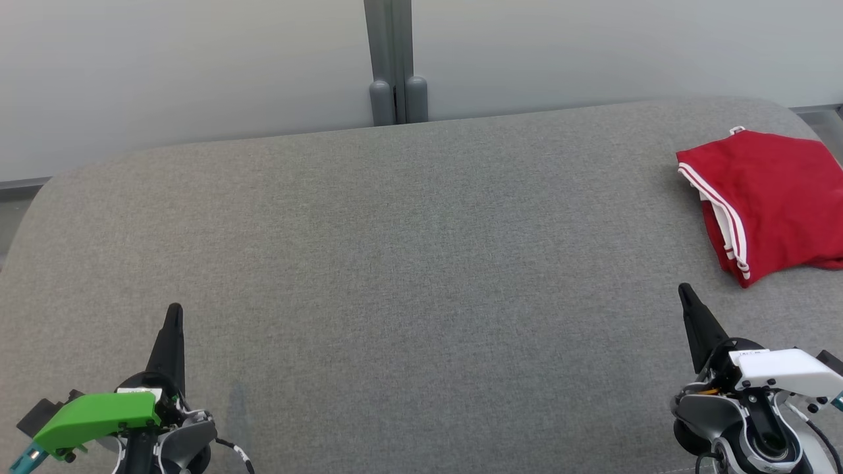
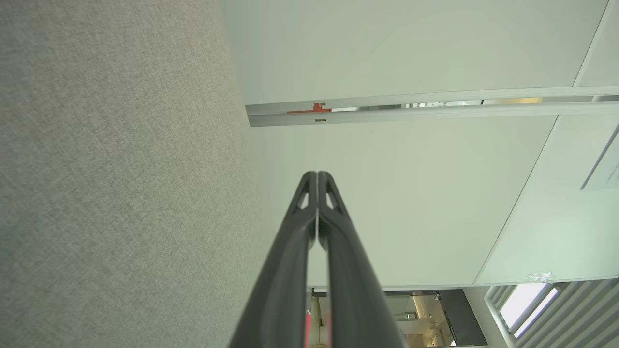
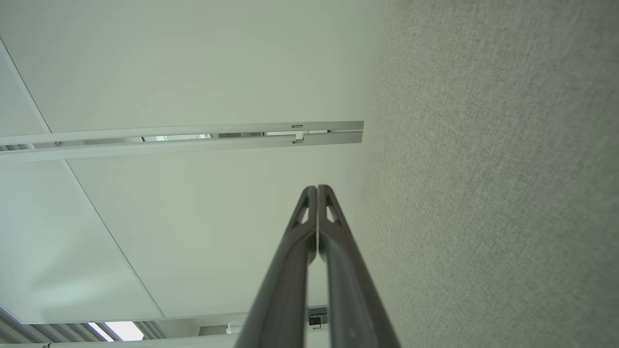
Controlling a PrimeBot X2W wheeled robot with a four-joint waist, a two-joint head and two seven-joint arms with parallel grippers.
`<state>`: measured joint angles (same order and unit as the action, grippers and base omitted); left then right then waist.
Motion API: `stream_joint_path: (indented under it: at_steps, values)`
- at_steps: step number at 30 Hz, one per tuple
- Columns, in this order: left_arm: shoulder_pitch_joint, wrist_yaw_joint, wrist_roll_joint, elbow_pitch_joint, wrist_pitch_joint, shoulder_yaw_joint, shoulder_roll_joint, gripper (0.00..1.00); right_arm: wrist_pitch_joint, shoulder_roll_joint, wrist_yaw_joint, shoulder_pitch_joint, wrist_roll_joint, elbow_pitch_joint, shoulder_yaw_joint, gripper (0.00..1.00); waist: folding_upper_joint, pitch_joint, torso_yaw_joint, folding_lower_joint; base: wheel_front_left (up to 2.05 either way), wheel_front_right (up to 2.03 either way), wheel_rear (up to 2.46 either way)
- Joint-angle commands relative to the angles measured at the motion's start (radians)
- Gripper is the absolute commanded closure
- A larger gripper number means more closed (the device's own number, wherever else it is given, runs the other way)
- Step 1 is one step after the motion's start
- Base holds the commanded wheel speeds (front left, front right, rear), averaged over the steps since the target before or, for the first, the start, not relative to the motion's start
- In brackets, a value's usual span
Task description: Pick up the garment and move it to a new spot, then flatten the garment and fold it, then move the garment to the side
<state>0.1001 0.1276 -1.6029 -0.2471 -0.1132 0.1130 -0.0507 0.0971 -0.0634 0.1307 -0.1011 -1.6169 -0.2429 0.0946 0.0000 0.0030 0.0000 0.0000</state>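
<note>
Red garment (image 1: 770,197) folded at 2 o'clock on grey cushion (image 1: 421,263). L gripper (image 1: 174,308) at 7, R gripper (image 1: 683,288) at 4, both clenched, empty.

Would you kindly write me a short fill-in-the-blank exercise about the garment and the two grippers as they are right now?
1. The garment is ____ with white stripes.
2. It lies folded on the grey surface, toward the robot's ____ side.
3. The left gripper has its jaws ____.
4. The right gripper, jaws together, holds ____.
Missing words: red; right; shut; nothing.
</note>
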Motion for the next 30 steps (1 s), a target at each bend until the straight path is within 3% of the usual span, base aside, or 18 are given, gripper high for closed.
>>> stream_joint_path:
  at_steps: [1,30]
  values:
    - [0.016,0.007,-0.012,0.003,-0.005,0.004,0.002,1.0,0.005,0.0,0.0,-0.01,-0.015,-0.002,0.004,1.0,0.0,0.0,0.0,0.0,0.0,0.0,0.0]
    - [0.014,0.007,-0.011,0.003,-0.005,0.004,0.001,1.0,0.011,0.004,0.0,-0.009,-0.004,-0.003,0.01,1.0,0.0,0.0,0.0,0.0,0.0,0.0,0.0]
